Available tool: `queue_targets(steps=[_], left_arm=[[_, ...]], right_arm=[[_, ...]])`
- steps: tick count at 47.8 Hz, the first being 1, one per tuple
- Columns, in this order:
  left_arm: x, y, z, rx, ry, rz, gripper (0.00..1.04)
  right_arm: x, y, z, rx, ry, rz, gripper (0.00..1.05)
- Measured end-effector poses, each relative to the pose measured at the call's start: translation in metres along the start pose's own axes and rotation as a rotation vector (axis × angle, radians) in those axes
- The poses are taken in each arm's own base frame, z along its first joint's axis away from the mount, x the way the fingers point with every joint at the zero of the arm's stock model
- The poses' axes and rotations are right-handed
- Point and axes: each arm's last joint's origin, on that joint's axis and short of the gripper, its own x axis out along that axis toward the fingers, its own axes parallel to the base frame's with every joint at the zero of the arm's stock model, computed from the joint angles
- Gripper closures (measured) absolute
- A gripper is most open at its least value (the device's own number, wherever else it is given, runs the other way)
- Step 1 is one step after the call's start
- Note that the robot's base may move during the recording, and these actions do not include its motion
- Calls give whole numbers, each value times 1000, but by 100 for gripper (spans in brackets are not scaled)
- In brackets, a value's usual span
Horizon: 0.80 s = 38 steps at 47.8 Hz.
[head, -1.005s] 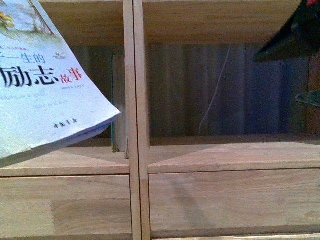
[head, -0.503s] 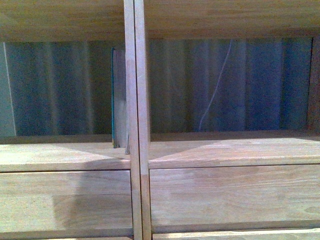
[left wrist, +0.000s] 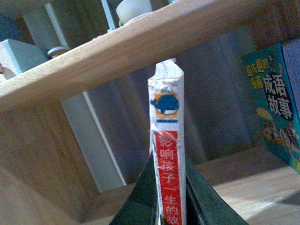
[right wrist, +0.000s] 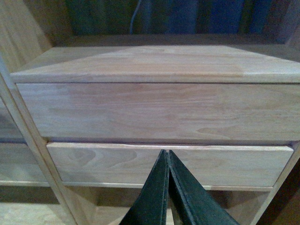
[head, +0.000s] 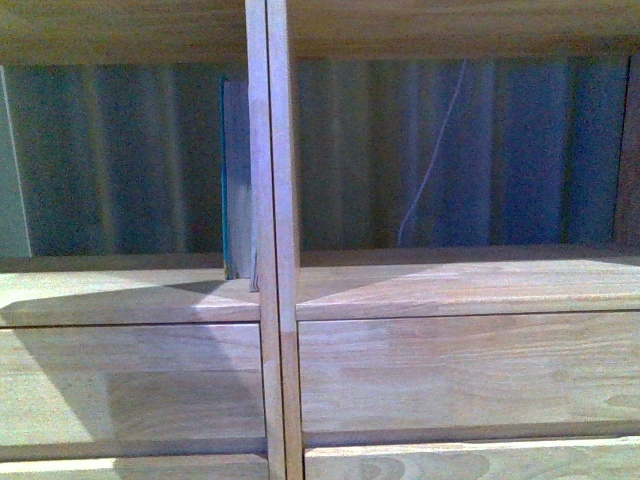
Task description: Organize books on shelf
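In the left wrist view my left gripper (left wrist: 169, 161) is shut on the white-covered book (left wrist: 167, 108). The book stands upright with its red-marked spine toward the camera, under a board of the shelf (left wrist: 140, 42). A teal-covered book (left wrist: 276, 98) stands further along the same compartment. In the front view a slim book with a teal-blue edge (head: 232, 180) stands against the shelf's central divider (head: 272, 200), in the left compartment. Neither arm shows there. My right gripper (right wrist: 165, 152) is shut on nothing, close in front of the drawer fronts (right wrist: 159, 110).
A thin white cable (head: 435, 160) hangs behind the right compartment, against a dark striped backdrop. Plain drawer fronts (head: 460, 370) run below both compartments. A white cup-like object (left wrist: 133, 9) stands on the board above the held book.
A second ago the white-covered book filled the front view's left side and a dark gripper showed at the upper right. Both have left that view. The shelf board now sits slightly higher in it.
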Motion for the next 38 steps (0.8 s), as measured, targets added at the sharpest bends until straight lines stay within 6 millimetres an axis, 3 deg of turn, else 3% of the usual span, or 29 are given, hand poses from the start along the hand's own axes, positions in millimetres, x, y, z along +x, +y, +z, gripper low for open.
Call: queue_targets(steps=[12,22,38], left_arm=[[42,-16,-22,-70,26,-16,98],[98,-49,-33,-137,25,-63,98],[149,-97,-45,-203,43,-129,98]], right_arm=[[-18,0,-19,-5,2,2,102],[-35,-1,-33,-5,3,2,102],[-48,-1,-40,-7,-5,2,102]])
